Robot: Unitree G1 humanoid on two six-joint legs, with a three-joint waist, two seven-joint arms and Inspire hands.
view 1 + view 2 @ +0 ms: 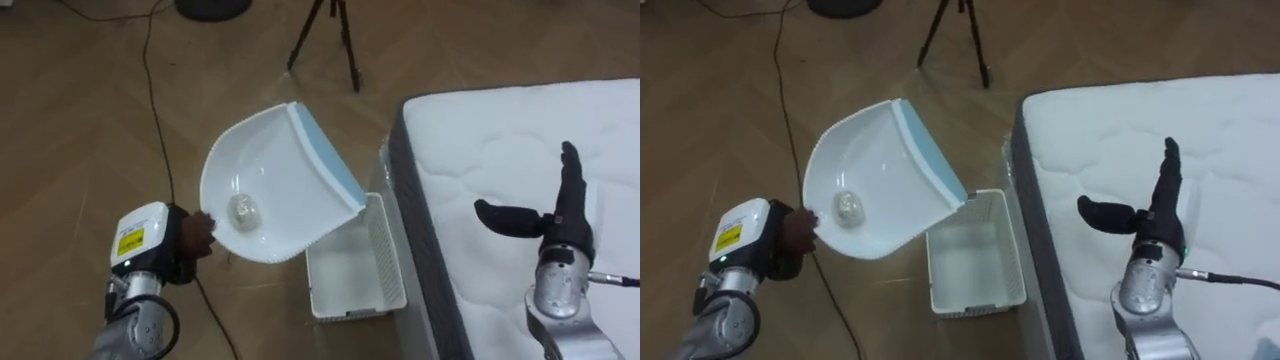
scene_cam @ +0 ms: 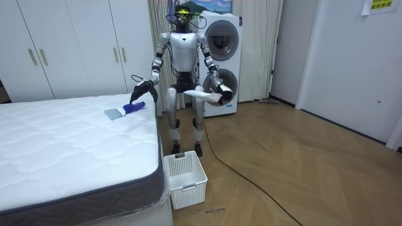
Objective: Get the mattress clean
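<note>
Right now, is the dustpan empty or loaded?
Loaded: a small pale wad lies in the hollow of the white dustpan, which the left hand holds by its handle.

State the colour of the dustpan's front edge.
Light blue; the rest of the dustpan is white. Clearest in the left eye view.

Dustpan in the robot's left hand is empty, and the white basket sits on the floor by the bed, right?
Not empty: the left eye view shows a small crumpled wad in the dustpan held by the left hand. The basket is by the bed.
</note>
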